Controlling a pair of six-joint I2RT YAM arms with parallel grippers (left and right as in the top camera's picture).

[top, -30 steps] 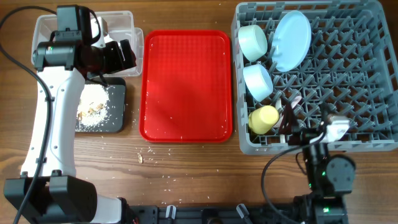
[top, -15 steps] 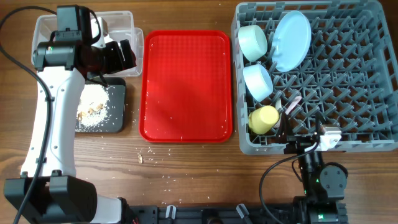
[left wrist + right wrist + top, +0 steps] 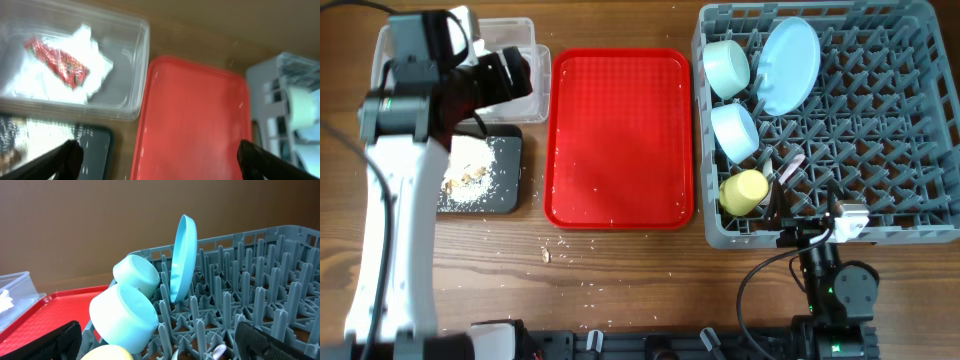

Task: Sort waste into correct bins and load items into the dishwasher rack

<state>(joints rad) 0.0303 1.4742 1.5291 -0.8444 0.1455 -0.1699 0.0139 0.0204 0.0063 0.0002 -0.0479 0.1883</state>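
The grey dishwasher rack [image 3: 880, 130] holds the light blue plate [image 3: 790, 65] on edge, two light blue bowls [image 3: 725, 65] [image 3: 735, 130], the yellow cup [image 3: 744, 191] and white cutlery [image 3: 788, 170]. They also show in the right wrist view: the plate [image 3: 182, 257], a bowl [image 3: 125, 312]. The clear tub [image 3: 75, 65] holds the red wrapper [image 3: 57, 60] on the white napkin [image 3: 95, 62]. The black tray [image 3: 480, 175] holds food scraps [image 3: 468, 172]. My left gripper [image 3: 510, 75] is open and empty above the tub and tray. My right gripper [image 3: 795, 215] is open and empty at the rack's front edge.
A red serving tray [image 3: 618, 135] lies between the bins and the rack, with a few crumbs on it. Loose crumbs [image 3: 548, 254] lie on the wooden table in front of it.
My left arm has risen a little. The right arm drew back toward the front edge a second ago and has since stayed still.
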